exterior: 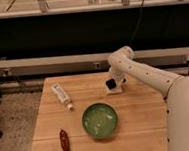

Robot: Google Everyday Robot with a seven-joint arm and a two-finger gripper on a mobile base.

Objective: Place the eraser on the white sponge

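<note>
gripper (112,83) low over the worktop (142,115) far side, right of the white bottle (62,95); eraser (110,82) sits at its tip above the white sponge (113,90); jaws state: can't tell; green bowl (100,120) nearer

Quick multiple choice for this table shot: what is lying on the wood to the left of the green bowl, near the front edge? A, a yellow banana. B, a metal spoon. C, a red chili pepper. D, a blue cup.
C: a red chili pepper lies on the table left of the green bowl, while the gripper is at the far side, above the bowl in the view.
</note>
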